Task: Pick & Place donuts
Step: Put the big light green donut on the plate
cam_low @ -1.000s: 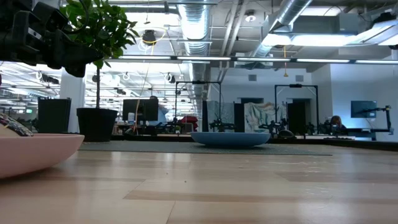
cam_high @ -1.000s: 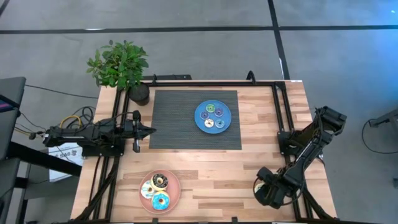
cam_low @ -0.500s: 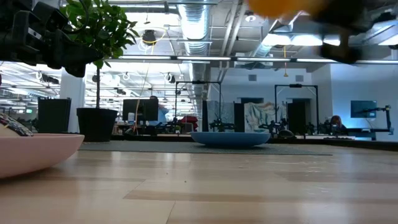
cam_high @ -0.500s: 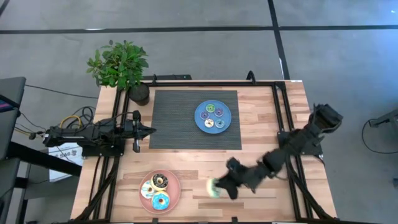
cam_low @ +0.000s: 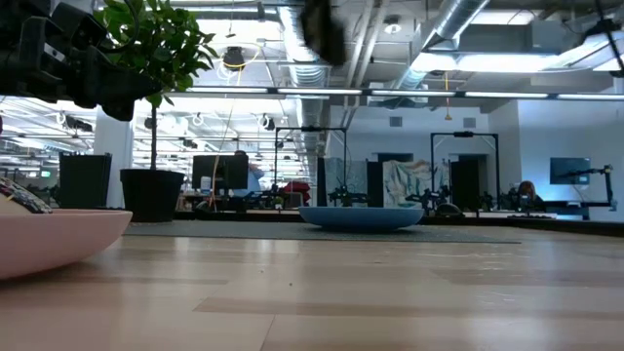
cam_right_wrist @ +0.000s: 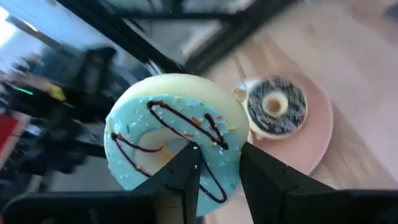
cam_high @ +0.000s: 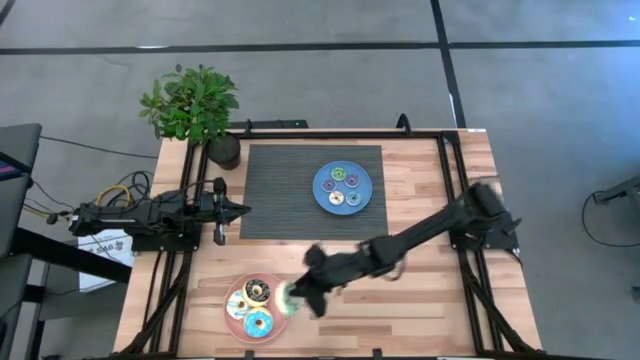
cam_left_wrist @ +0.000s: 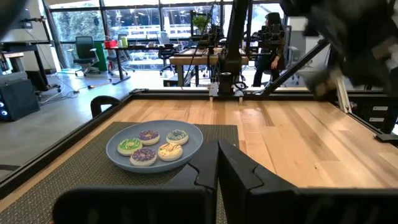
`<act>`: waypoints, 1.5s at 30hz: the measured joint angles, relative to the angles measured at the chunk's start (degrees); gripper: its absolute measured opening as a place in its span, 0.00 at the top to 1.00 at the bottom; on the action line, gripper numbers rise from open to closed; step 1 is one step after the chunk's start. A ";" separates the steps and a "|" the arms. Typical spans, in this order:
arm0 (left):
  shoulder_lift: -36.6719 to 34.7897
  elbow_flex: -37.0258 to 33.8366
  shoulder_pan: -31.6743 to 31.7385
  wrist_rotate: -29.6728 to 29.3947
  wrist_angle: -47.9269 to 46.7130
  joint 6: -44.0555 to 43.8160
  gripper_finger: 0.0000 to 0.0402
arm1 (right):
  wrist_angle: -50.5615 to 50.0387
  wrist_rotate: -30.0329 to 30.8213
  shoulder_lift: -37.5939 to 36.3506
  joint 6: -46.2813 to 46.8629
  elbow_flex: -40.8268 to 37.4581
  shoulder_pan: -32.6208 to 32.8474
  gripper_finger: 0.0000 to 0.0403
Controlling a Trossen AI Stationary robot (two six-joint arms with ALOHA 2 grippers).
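Observation:
My right gripper (cam_high: 294,296) reaches across the near part of the table and is shut on a large donut with pale blue icing and dark drizzle (cam_high: 284,296) (cam_right_wrist: 174,146). It hangs over the right rim of the pink plate (cam_high: 281,315). On that plate lie a dark brown donut (cam_high: 257,290) (cam_right_wrist: 276,106), a white one (cam_high: 238,305) and a blue one (cam_high: 258,323). Several small donuts (cam_high: 342,187) (cam_left_wrist: 149,146) lie on the blue plate (cam_high: 322,197) on the mat. My left gripper (cam_high: 238,210) (cam_left_wrist: 217,171) waits, shut, at the mat's left edge. My right gripper pinches one side of the blue-iced donut's ring (cam_right_wrist: 219,163) between its two fingers (cam_right_wrist: 186,171). The arm comes in from the table's right. The donut is lifted clear, above the pink plate's rim, with its iced face turned to the wrist camera.
A potted plant (cam_high: 195,108) stands at the far left corner, beside the dark ribbed mat (cam_high: 275,215). A black frame rail (cam_high: 455,180) runs along the table's edges. Bare wood lies between the two plates and to the right of the pink plate (cam_low: 49,239).
My right arm has swept fast from the table's near right corner toward the left edge, carrying the blue-iced donut above the wood. It now stretches out well above the near part of the table and ends over the pink plate's right rim. The left arm kept still.

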 joint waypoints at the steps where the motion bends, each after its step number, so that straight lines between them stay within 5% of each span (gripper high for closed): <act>1: 0.02 0.01 0.00 0.00 0.00 -0.02 1.00 | -1.73 -0.43 3.03 -0.02 2.83 -0.10 0.76; 9: 0.02 0.02 -0.02 0.00 0.00 0.00 1.00 | -13.25 -6.81 20.74 -0.41 22.43 -1.10 0.76; 16: 0.00 0.00 -0.02 0.00 0.00 0.00 1.00 | -24.42 -7.52 28.03 -1.47 31.54 -3.19 0.76; 30: 0.00 0.00 -0.01 0.00 0.01 -0.01 1.00 | -27.59 -7.79 27.57 -1.58 31.95 -5.64 0.64; 39: 0.01 0.01 -0.01 0.00 0.01 0.00 1.00 | -28.36 -16.05 27.57 -0.16 31.90 -6.09 0.44; 45: 0.00 0.01 -0.01 0.00 0.00 0.00 1.00 | -31.99 -18.58 23.77 -0.95 31.82 -7.28 0.40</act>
